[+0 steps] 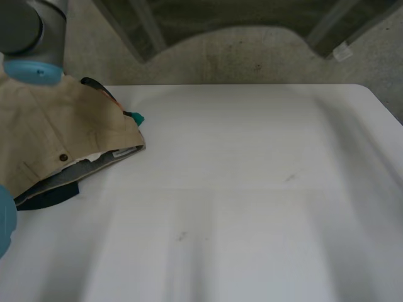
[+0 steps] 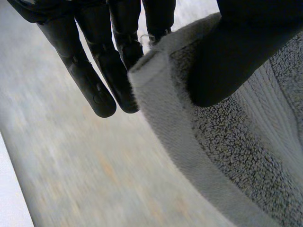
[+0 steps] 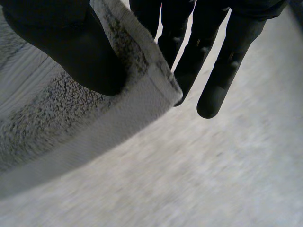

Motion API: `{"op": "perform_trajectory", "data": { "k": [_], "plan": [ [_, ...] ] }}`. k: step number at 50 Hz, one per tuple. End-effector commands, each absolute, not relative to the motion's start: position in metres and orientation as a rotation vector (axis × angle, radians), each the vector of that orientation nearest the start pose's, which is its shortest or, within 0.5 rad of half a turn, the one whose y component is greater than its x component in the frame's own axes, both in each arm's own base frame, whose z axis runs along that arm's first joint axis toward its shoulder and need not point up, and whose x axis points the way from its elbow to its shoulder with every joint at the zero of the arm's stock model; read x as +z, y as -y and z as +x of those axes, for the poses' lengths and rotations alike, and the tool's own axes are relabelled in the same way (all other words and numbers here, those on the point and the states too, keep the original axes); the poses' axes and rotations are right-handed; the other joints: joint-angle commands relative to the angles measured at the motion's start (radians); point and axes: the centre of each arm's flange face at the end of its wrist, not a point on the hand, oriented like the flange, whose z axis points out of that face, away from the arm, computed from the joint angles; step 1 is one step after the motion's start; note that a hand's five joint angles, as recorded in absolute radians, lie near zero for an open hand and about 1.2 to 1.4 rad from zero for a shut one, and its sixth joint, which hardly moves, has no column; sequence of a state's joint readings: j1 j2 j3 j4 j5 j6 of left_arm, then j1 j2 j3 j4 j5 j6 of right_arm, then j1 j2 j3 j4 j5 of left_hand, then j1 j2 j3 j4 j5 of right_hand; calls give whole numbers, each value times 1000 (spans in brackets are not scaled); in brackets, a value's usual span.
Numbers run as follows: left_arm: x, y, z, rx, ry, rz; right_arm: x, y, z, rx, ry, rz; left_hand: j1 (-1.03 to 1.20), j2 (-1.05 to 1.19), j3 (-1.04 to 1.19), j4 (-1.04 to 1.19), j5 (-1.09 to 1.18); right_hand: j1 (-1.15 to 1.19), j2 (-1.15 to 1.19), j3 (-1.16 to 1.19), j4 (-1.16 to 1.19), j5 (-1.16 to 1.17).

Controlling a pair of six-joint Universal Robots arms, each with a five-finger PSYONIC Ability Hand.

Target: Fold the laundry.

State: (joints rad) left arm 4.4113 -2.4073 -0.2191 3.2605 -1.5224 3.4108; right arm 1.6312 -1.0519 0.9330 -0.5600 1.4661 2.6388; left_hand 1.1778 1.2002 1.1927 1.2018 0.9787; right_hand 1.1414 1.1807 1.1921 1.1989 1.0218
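Head view: we look down on a white table [image 1: 252, 189] whose far-left part carries a heap of laundry. A tan garment [image 1: 50, 138] with a small dark button lies on top, its edge turned back to show a pale lining. A dark cloth [image 1: 50, 196] pokes out from underneath on the near side, and a small teal item [image 1: 136, 117] sticks out at the far side of the heap. The left arm [image 1: 31, 31], a grey joint with a light-blue cap, hangs over the far end of that pile. Beyond the table runs a grey floor [image 1: 239, 56].

Left wrist view: we see the left hand [image 2: 94, 71] grasping a grey towel [image 2: 227, 156] at a hemmed corner. The thumb presses down on the looped pile just inside the hem, while the straight fingers [image 2: 118, 80] reach past behind the cloth, so the corner is pinched between them. A blurred grey surface lies beyond the towel.

Right wrist view: we find the right hand [image 3: 222, 71] gripping the same way. Its thumb bears on the terry face of the grey towel [image 3: 57, 123] close to a hemmed corner, and the straight fingers [image 3: 189, 61] lie behind that corner, clamping it. The towel's hem curves away from the grip, again over a blurred grey surface.
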Motion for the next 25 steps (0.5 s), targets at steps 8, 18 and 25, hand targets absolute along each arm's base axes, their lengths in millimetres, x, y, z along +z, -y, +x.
{"op": "perform_trajectory", "data": {
  "k": [8,18,25],
  "plan": [
    [247,430,-286,-2499,-1929,725,222,449,173,-2540,-2057,-949,218,196,204,194,243,255,216,204,197,200],
    [207,371,-280,-2125,-2179,967,180,412,152,-2140,-2415,-1166,218,196,204,194,243,255,216,204,197,200],
    [209,289,-267,-1642,-2393,1236,193,364,118,-1769,-2665,-1414,218,196,204,194,243,255,216,204,197,200]
  ]
}}
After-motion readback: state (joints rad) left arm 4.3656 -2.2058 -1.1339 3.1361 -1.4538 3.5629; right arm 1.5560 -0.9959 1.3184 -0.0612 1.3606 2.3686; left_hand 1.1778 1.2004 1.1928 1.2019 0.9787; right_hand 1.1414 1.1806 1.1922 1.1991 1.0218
